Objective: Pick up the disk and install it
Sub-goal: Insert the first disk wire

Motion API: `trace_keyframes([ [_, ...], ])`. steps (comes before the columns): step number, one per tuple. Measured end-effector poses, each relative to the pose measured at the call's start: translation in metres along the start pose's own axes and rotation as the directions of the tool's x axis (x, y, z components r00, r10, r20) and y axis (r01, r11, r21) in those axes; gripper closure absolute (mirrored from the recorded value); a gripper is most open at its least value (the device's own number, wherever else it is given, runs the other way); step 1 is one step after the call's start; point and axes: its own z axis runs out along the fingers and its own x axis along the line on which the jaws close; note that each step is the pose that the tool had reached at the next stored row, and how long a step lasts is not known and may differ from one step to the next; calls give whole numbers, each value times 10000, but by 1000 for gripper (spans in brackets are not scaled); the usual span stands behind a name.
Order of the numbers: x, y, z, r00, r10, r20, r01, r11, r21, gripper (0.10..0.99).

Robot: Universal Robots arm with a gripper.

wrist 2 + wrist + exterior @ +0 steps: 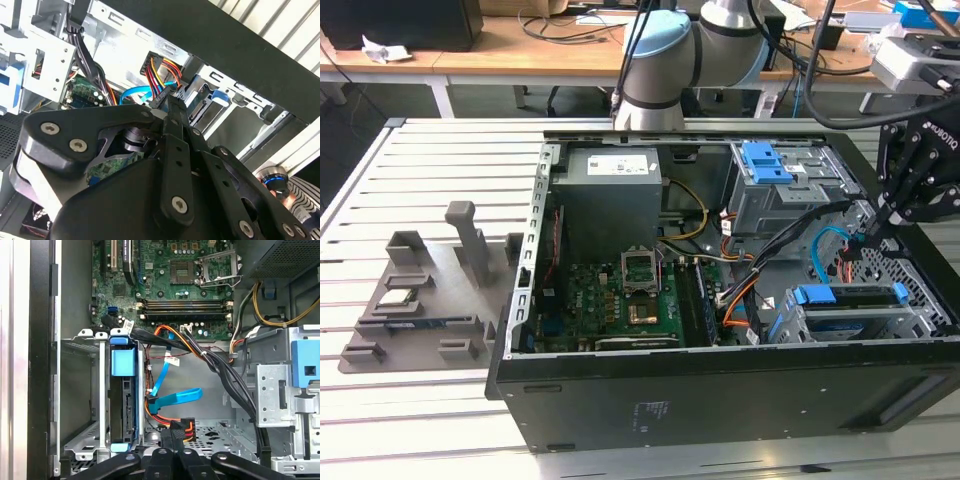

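Slatted table (420, 160); blue-framed disk (123, 390) seemingly seated in cage; end effector (172, 437) closed.

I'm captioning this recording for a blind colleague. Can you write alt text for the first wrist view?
Looking down into an open computer case, the gripper has its fingertips together on a black connector with red, yellow and orange wires. Beside it, the disk sits edge-up in its blue carrier inside a metal drive cage. Beyond lies the green motherboard.

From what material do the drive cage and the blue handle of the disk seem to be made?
The drive cage looks like bare sheet metal: dull silver, thin folded edges, punched holes. The disk's blue handle looks like moulded plastic: even colour, smooth, slightly glossy, rounded corners.
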Motion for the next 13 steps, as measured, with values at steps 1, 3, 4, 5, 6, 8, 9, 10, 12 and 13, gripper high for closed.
trace_keyframes([
  [1, 0, 0, 1, 10000, 0, 2, 0, 10000, -1, 980],
  [3, 0, 0, 1, 10000, 0, 2, 0, 10000, 0, 918],
  [4, 0, 0, 1, 10000, 0, 1, 0, 10000, 0, 851],
  [5, 0, 0, 1, 10000, 0, 2, 0, 10000, 0, 792],
  [6, 0, 0, 1, 10000, 0, 2, 0, 10000, 0, 792],
  [8, -9, -1, 15, 10000, 0, -2, 0, 10000, 0, 725],
  [9, -29, -2, 36, 10000, 2, -41, -2, 10000, 1, 725],
  [10, -44, -2, 53, 10000, 4, -62, -4, 10000, 2, 725],
  [12, -66, -4, 95, 9999, 11, -154, -11, 10000, 4, 725],
  [13, -66, -5, 110, 9998, 14, -210, -14, 10000, 6, 725],
])
